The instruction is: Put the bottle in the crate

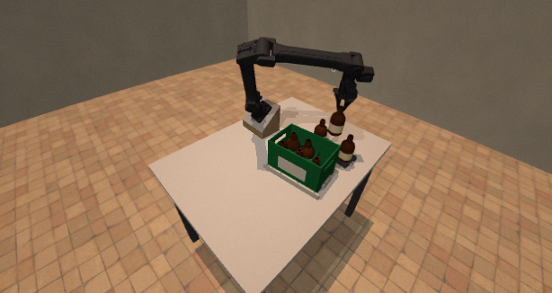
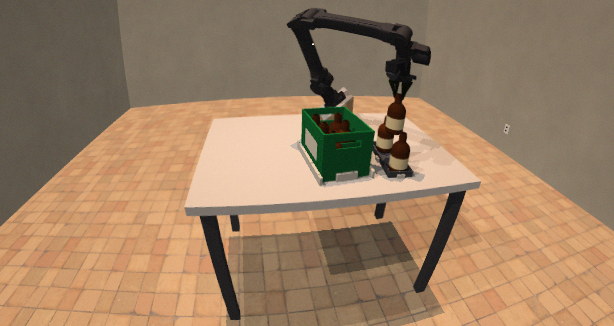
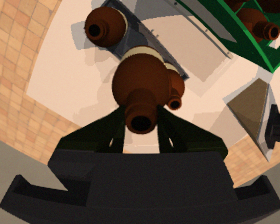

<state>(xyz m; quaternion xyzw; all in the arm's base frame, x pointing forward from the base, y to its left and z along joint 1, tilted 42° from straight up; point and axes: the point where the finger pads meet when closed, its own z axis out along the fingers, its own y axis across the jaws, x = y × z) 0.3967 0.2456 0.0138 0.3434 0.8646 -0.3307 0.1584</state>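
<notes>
Bottle lifted clear of tray, beside crate

The bottle (image 1: 337, 122) is gripped at the neck by the claw (image 1: 342, 105), so it hangs upright above the tray (image 2: 395, 172), beside the crate (image 1: 300, 163) on the bench (image 1: 234, 198). The arm is extended horizontally, wrist turned straight down.

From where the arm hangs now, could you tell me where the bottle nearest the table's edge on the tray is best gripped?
By its narrow neck, from straight above. That bottle stands upright on the tray, its neck free overhead, while the body sits apart from its neighbour. The hand is shut on the lifted bottle in just this way.
</notes>
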